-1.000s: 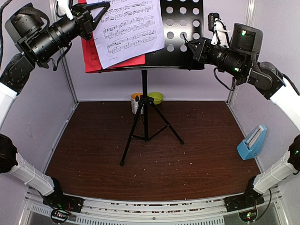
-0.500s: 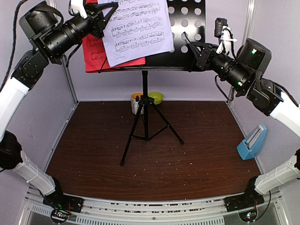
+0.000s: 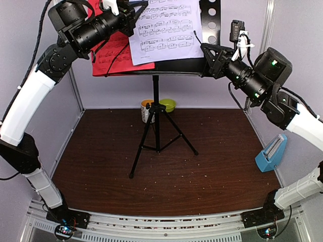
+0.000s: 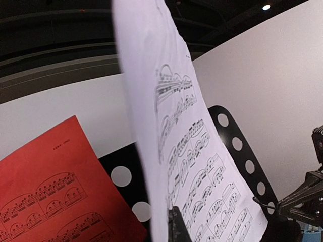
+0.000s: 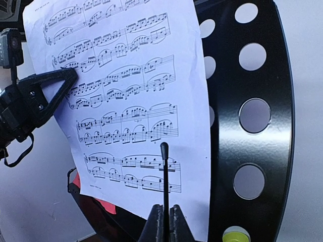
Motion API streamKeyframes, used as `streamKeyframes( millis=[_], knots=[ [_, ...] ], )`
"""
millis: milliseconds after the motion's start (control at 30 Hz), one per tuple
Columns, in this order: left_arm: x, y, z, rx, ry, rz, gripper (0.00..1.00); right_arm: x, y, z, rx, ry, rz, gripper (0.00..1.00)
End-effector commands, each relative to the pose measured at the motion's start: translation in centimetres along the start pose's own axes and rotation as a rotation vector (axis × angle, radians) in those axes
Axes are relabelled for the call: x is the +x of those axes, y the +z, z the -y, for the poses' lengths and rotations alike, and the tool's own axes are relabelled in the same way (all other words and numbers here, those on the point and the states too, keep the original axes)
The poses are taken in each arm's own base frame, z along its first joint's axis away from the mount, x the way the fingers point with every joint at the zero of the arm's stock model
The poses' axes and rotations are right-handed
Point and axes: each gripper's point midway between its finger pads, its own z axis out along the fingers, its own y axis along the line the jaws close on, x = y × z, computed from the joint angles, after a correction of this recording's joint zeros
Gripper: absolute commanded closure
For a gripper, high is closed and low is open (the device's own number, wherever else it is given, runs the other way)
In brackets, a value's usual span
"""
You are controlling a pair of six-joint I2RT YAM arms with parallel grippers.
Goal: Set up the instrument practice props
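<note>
We've slid the lilac-white page (image 3: 166,30) rightward w/ left hand (image 3: 140,7) clenched on it; right hand (image 3: 204,50) pinches retainer wire (image 5: 164,171) aside, clearing its path.

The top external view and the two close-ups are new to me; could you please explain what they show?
Two robot arms are bolted at the near edge of a dark brown wooden table. The wide picture looks down from above and behind them; each close-up comes from a wrist camera. On the table stand a black folding tripod music stand with perforated metal desk, a light-blue pyramid metronome, a white-and-orange mug and a small green bowl. A red sheet-music page rests on the desk. The left gripper is shut on a pale lilac-white sheet-music page; the right gripper is shut on a thin black rod in front of it.
</note>
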Motion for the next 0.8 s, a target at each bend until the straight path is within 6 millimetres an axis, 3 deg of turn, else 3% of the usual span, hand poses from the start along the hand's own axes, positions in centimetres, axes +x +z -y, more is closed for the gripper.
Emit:
streamKeyframes(
  millis=[0, 200, 767],
  knots=[
    [-1.2, 0.6, 0.6, 0.055, 0.030, 0.057, 1.00, -2.2, -0.3, -1.1, -0.066, -0.016, 0.090, 1.00],
    [-0.1, 1.7, 2.1, 0.152, 0.039, 0.064, 1.00, -2.3, -0.4, -1.5, -0.087, -0.023, 0.112, 1.00],
    [1.5, 2.8, 3.4, 0.231, 0.007, 0.070, 1.00, -1.9, 0.0, -1.6, -0.096, -0.029, 0.123, 1.00]
  ],
)
